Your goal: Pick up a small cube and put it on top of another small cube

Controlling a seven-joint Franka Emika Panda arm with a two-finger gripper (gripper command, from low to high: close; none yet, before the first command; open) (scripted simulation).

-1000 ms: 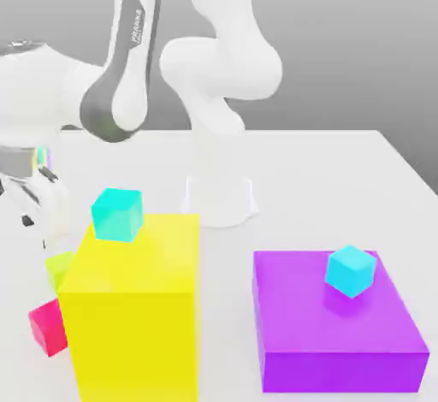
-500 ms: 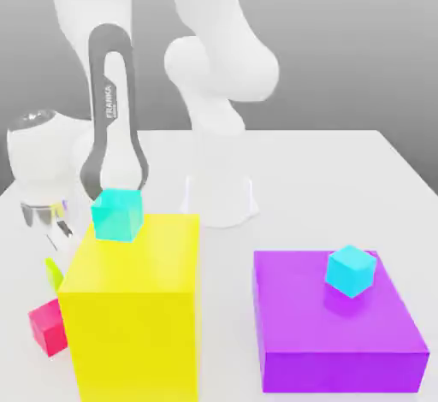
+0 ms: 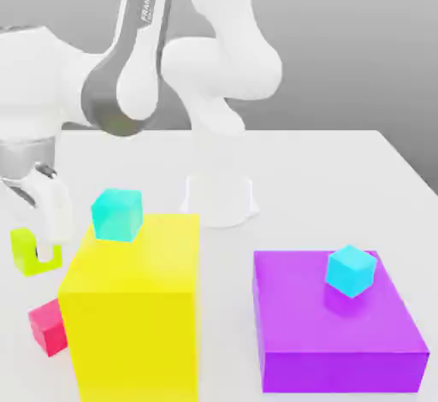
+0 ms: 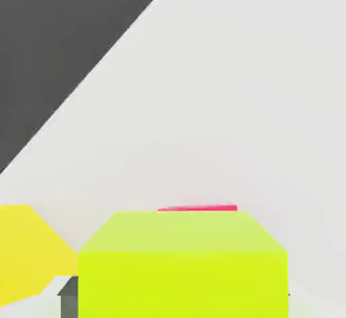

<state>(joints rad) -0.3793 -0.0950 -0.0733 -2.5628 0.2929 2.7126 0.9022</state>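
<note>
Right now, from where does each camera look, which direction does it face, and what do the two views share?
Exterior view: sits off the arm, in front of the white table, facing the robot's base; it shows the white arm and the gripper, jaws closed on the lime cube, above the red cube.
Hand view: sits on the hand, looking past the held lime cube toward the table; a grey corner of the hand peeks from behind the cube.
Shared: lime cube, red cube, big yellow block, table.

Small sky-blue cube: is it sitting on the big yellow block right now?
No, the small sky-blue cube rests on the flat purple block; the big yellow block carries a small turquoise cube.
</note>
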